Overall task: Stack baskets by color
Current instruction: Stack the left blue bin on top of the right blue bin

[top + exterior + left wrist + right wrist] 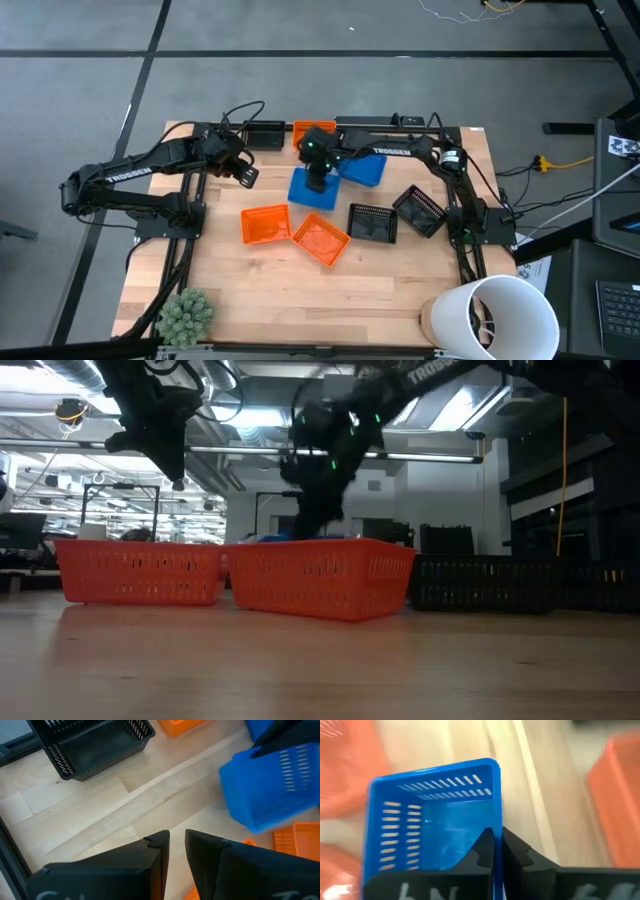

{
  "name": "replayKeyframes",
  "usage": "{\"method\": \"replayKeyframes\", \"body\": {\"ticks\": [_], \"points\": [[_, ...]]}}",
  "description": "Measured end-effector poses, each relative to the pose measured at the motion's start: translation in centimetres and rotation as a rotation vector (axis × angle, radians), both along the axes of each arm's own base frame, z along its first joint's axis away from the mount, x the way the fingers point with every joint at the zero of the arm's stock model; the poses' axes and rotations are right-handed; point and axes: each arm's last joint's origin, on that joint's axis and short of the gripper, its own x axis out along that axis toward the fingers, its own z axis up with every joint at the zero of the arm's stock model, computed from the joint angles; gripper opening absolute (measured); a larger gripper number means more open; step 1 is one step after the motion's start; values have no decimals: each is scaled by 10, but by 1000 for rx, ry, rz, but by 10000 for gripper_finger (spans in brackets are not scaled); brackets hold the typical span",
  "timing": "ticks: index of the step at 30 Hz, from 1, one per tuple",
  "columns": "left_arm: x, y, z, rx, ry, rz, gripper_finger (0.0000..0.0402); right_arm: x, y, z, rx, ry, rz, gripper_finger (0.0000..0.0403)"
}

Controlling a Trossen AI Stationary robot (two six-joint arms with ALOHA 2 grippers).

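The right arm reaches from its base at about three o'clock on the worktop along the far edge, then bends back toward the centre, its wrist pointing down at a slant. The right pincer sits just past the worktop's middle, toward twelve o'clock, its two dark fingers pressed nearly together on the thin wall of a blue basket. The left arm stretches from its base at nine o'clock toward eleven o'clock and hangs above the boards, touching nothing. The left pincer shows a narrow gap between its fingers, with nothing between them.
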Motion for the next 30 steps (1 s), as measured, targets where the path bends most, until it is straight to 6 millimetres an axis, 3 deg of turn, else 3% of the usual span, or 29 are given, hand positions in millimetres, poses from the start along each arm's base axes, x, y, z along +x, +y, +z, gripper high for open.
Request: {"method": "replayKeyframes", "body": {"ticks": [4, 7, 10, 12, 16, 20, 25, 30], "points": [[0, 0, 0, 1, 0, 1, 53, 3, -1, 63, -95, -35, 51, 6], [0, 0, 0, 4, 3, -3, 53, -5, -9, 106, -206, -30, 21, 6], [0, 0, 0, 4, 3, -3, 53, -27, -21, 133, -243, 54, -41, 6], [0, 0, 0, 4, 3, -3, 53, -45, -32, 139, -206, 146, -82, 6], [0, 0, 0, 6, 4, -4, 53, -76, -62, 124, -85, 312, -167, 6], [0, 0, 0, 6, 5, -4, 53, -91, -86, 100, 31, 365, -196, 6], [0, 0, 0, 6, 4, -4, 53, -96, -94, 64, 162, 389, -157, 5], [0, 1, 0, 21, 11, 9, 53, -92, -96, 36, 181, 365, -149, 4]]}}
